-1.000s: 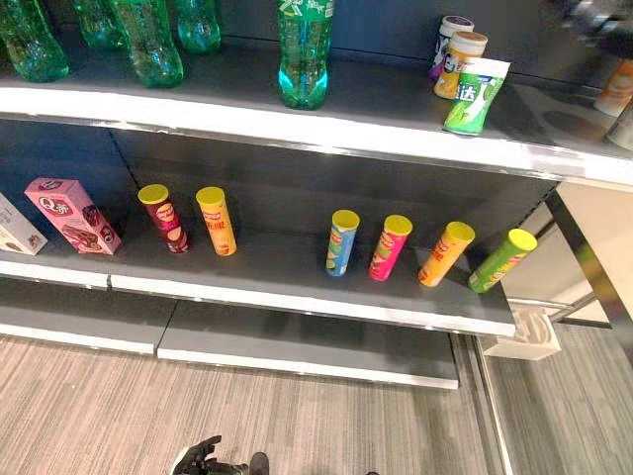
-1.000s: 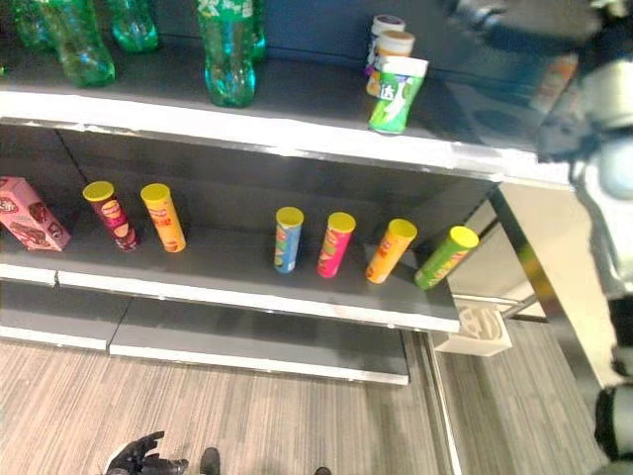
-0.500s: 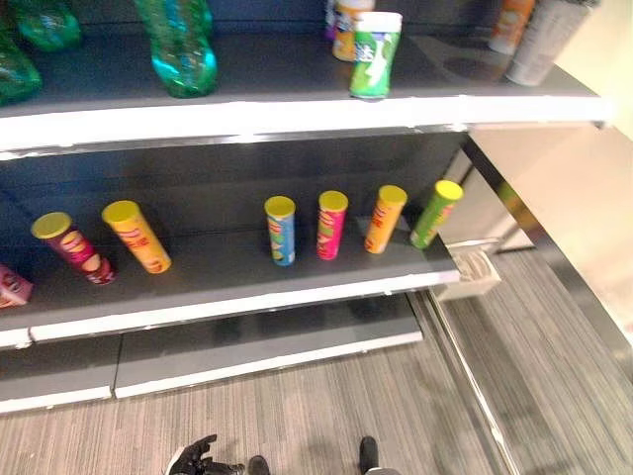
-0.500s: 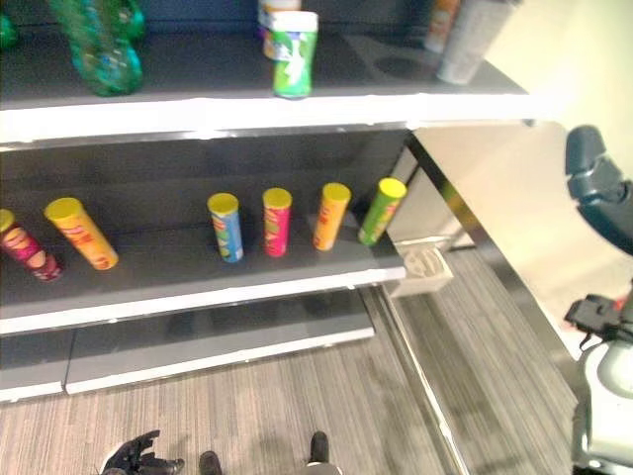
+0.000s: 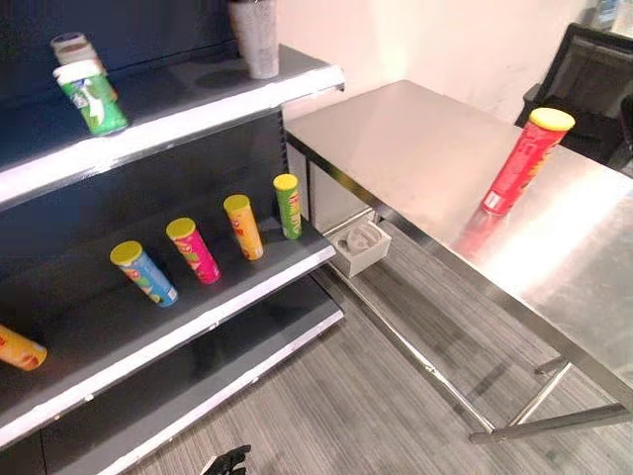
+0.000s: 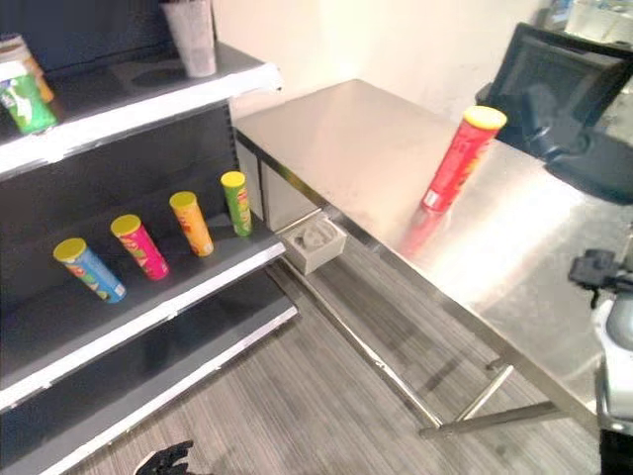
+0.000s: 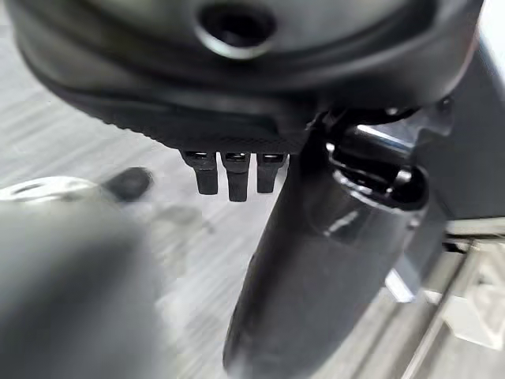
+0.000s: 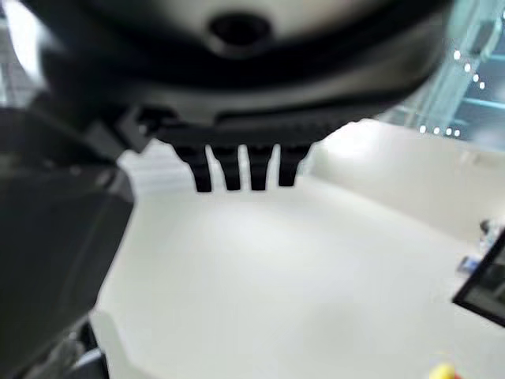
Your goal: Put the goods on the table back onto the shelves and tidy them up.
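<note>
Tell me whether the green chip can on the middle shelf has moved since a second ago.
No. The green chip can remains rightmost in its row, next to the orange can near the shelf's right end. The camera turned instead.

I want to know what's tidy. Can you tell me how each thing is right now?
red can: upright on the steel table, not held.
four cans: standing in a row on the middle shelf.
green cup: upright on the top shelf.
left hand: holding nothing.
right hand: holding nothing.
</note>
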